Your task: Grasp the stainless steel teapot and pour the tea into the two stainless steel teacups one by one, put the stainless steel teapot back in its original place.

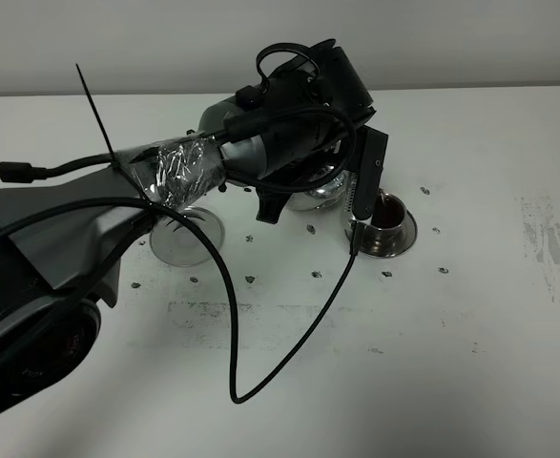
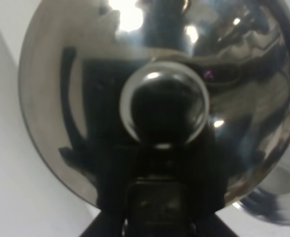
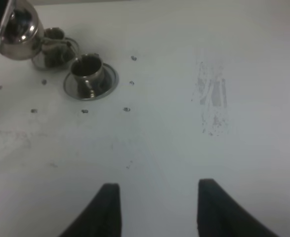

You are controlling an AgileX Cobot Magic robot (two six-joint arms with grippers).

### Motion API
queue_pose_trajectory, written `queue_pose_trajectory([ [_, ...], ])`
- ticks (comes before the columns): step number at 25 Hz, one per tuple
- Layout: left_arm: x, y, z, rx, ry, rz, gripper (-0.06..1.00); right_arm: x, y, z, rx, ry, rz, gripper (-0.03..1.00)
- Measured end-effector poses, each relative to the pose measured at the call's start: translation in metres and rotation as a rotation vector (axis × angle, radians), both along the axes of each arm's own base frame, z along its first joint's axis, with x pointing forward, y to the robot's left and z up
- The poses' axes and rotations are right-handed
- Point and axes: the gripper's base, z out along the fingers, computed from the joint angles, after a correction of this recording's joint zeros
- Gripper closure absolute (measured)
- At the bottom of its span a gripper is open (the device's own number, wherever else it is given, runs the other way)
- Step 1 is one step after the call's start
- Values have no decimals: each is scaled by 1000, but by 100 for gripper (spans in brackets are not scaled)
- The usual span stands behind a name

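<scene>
Your right pincer (image 3: 157, 207) hangs partly open over the tabletop (image 3: 184, 138), holding nothing. Farther out, a teacup (image 3: 88, 71) with dark tea (image 1: 388, 205) in it stands on its saucer (image 3: 107, 81). Just behind it is the second teacup (image 3: 53, 44). The teapot (image 3: 19, 29) is tilted in the air close beside that cup, and your left pincer (image 2: 155, 197) is clamped on it. The pot's saucer (image 1: 186, 237) lies well apart from the teapot, left of the cups in the high view.

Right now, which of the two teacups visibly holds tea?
The teacup standing clear of the teapot: dark liquid shows inside. The other teacup, partly behind the teapot, shows no clear contents.
</scene>
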Motion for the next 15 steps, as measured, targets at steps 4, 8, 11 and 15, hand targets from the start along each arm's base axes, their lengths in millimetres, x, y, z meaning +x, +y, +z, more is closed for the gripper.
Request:
queue_pose_trajectory([
  [4,3,5,-3,-45,48,36,76,0,0,0,0,0,0,62],
  [8,4,10,-4,-109,96,85,76,0,0,0,0,0,0,62],
  [11,2,10,3,-220,104,151,76,0,0,0,0,0,0,62],
  [15,-15,17,24,-386,108,213,76,0,0,0,0,0,0,62],
])
